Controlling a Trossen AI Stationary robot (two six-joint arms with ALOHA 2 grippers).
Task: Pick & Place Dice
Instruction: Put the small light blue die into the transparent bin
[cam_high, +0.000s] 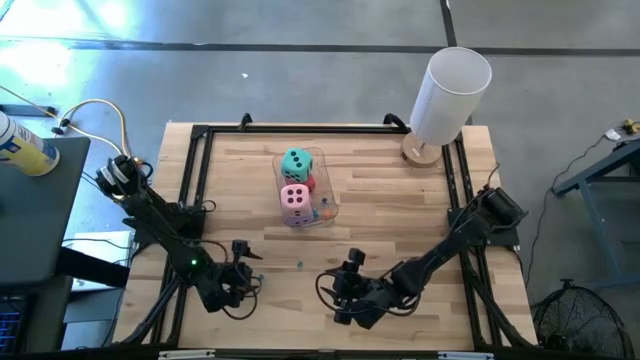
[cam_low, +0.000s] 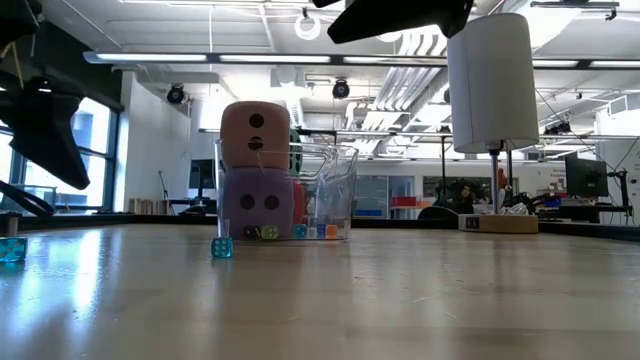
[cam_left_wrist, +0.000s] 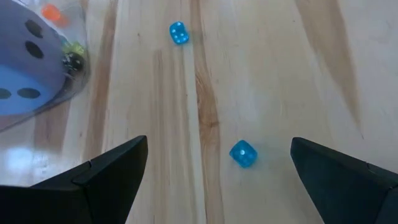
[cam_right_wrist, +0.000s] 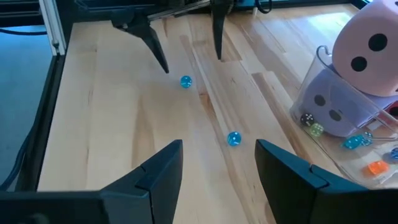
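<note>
The clear plastic container (cam_high: 322, 200) sat in the middle of the pale wooden table (cam_high: 400, 200), and the big foam dice were all packed inside it. The pink foam die with dark pips (cam_high: 294, 200) sat on top at the near end, the teal-green foam die (cam_high: 297, 164) beside it toward the far side, a sliver of the red die (cam_high: 310, 183) between them. From table height, the purple foam die (cam_low: 258, 205) sat under the pink one.

Down at the near edge, the left gripper (cam_high: 243, 283) hung low with its fingers spread wide, empty, a tiny translucent blue die (cam_left_wrist: 242, 154) on the wood between them and a second small blue die (cam_left_wrist: 178, 33) farther off. The right gripper (cam_high: 343, 296) waited near the front centre, jaws partly apart, gripping nothing.

A white cylinder on a round wooden base (cam_high: 445, 100) stood at the far right corner. No writing could be read anywhere.
</note>
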